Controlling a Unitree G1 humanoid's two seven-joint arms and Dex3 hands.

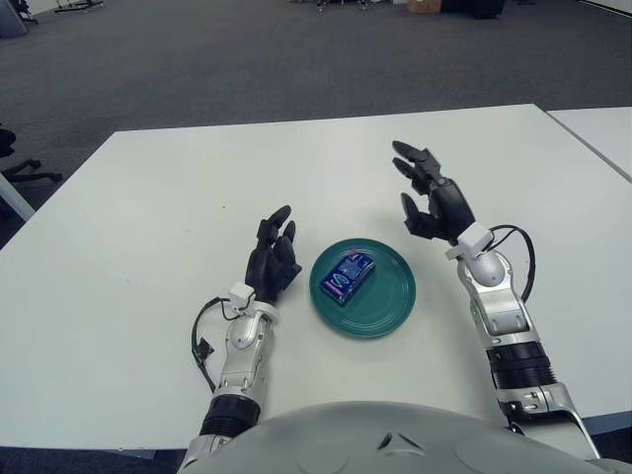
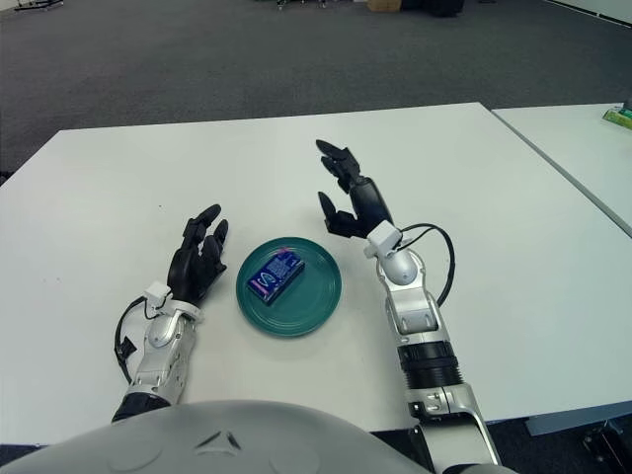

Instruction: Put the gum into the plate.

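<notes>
A blue pack of gum (image 1: 347,276) lies flat in the left half of a round teal plate (image 1: 387,301) on the white table. My right hand (image 1: 430,194) is raised to the upper right of the plate, fingers spread, holding nothing and apart from the gum. My left hand (image 1: 274,257) shows just left of the plate, fingers loosely extended and empty. In the right eye view the gum (image 2: 276,274) and plate (image 2: 314,296) sit between the two hands.
The white table (image 1: 178,197) stretches far and to both sides of the plate. A second white table (image 1: 602,128) stands at the right across a narrow gap. Grey carpet floor lies beyond.
</notes>
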